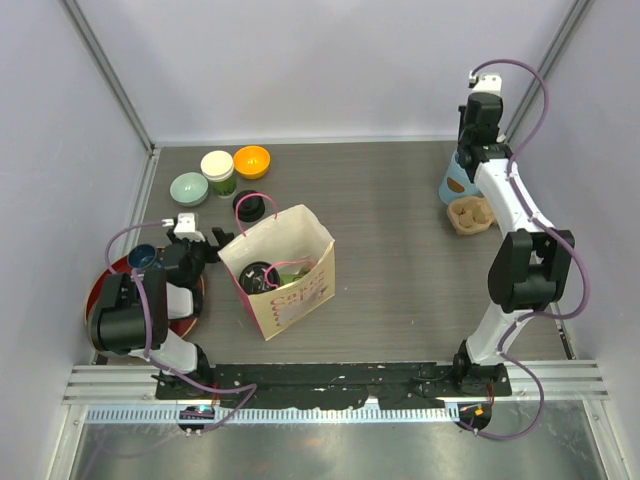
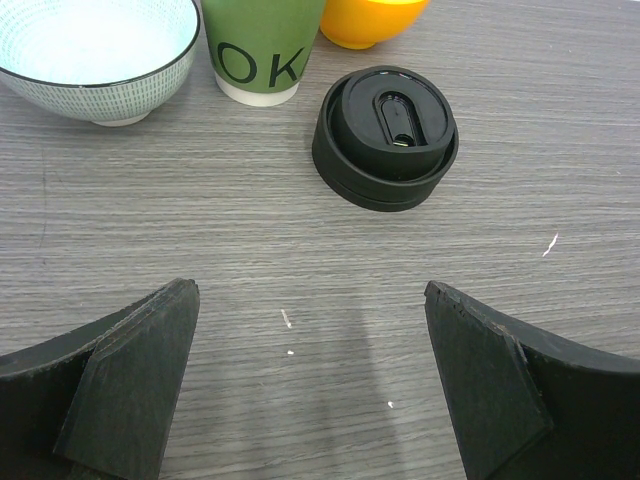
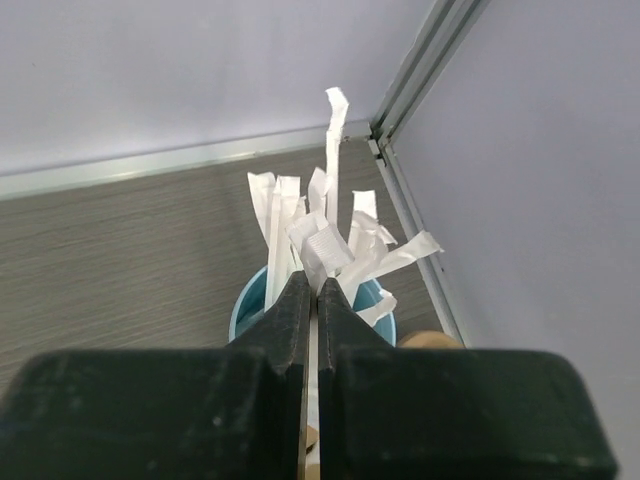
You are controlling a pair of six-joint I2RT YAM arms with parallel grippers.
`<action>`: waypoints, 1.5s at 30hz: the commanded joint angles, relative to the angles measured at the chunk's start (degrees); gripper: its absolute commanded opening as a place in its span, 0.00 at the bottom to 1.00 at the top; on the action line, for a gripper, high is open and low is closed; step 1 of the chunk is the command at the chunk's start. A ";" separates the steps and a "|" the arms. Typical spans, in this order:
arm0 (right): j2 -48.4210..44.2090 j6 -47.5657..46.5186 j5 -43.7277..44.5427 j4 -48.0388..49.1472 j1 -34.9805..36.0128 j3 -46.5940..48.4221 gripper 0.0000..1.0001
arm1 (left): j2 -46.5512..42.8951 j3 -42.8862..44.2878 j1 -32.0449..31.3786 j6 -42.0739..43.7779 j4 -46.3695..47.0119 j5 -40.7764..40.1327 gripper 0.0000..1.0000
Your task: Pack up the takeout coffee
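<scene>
One dark-green paper cup (image 1: 218, 172) (image 2: 262, 50), white inside and without a lid, stands at the back left. Its round black lid (image 1: 250, 206) (image 2: 387, 137) lies on the table in front of it. Inside the open paper bag (image 1: 300, 295), a black-lidded cup (image 1: 258, 276) shows beside something green. My left gripper (image 1: 212, 243) (image 2: 310, 390) is open and low over the table, a short way before the loose lid, with nothing between its fingers. My right gripper (image 1: 470, 140) (image 3: 318, 290) hangs at the back right, shut on a white wrapped straw (image 3: 322, 250) in the light-blue cup (image 1: 456, 183) (image 3: 245, 312).
A pale green bowl (image 1: 188, 188) (image 2: 95, 55) and an orange bowl (image 1: 252, 160) (image 2: 370, 20) flank the open cup. A red tray (image 1: 105, 290) with a blue cup (image 1: 140, 258) lies at the left. A tan cup carrier (image 1: 470, 215) sits beside the straw cup, near the wall.
</scene>
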 commanded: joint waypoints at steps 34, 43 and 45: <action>-20.30 2.42 -26.91 4.30 0.19 7.35 0.01 | -1.37 1.14 0.29 1.32 1.50 0.56 1.00; -24.25 8.59 -34.05 1.05 4.31 6.56 0.01 | -4.09 0.44 0.29 3.43 0.17 4.25 1.00; -25.04 7.80 -33.97 -1.14 6.68 6.82 0.01 | -4.70 0.52 0.47 2.73 0.02 4.24 1.00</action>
